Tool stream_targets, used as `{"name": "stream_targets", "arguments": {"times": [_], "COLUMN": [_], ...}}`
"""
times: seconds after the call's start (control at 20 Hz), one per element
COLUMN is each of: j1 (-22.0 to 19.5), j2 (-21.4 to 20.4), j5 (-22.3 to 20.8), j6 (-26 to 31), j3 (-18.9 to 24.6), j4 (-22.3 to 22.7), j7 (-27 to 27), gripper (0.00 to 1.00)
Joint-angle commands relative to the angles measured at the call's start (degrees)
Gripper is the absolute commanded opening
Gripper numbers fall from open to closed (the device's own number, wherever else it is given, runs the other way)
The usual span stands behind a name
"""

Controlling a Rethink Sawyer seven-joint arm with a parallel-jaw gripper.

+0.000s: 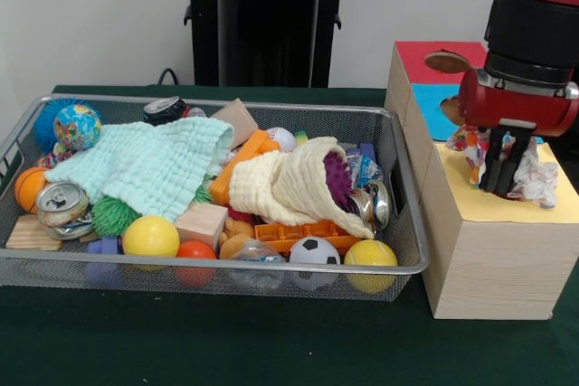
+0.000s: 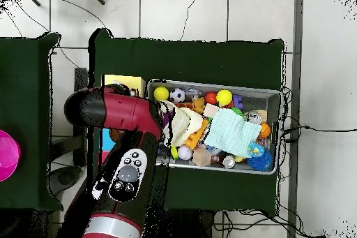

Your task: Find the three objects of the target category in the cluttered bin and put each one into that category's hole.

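Gripper (image 1: 503, 167), frame right, over yellow-top box (image 1: 507, 223): fingers pinched on crumpled wrapper (image 1: 536, 178). Mesh bin (image 1: 412, 241) left, w/ clutter.

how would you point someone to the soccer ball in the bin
Start at the wire mesh bin on the green table. Go along its camera-side rim in the front view to the right half. The small soccer ball sits between a clear plastic piece and a yellow ball; it alone is white with black patches.
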Motion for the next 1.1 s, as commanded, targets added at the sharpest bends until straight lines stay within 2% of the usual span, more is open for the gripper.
{"name": "stream_targets", "arguments": {"times": [0.05,0.4,0.55,0.75,1.1], "j1": [-2.18,-4.58,-4.88,-4.19,-4.08], "j2": [7.54,7.35,6.73,6.42,6.31], "j5": [1.98,5.98,8.61,11.18,14.88], "j6": [10.73,9.69,5.72,2.80,1.61], "j3": [9.42,14.88,17.46,18.48,19.73], "j4": [4.43,7.71,10.35,12.06,13.57], "j7": [12.74,11.53,12.49,14.59,14.45], "gripper": [0.00,0.00,0.00,0.00,0.00]}}
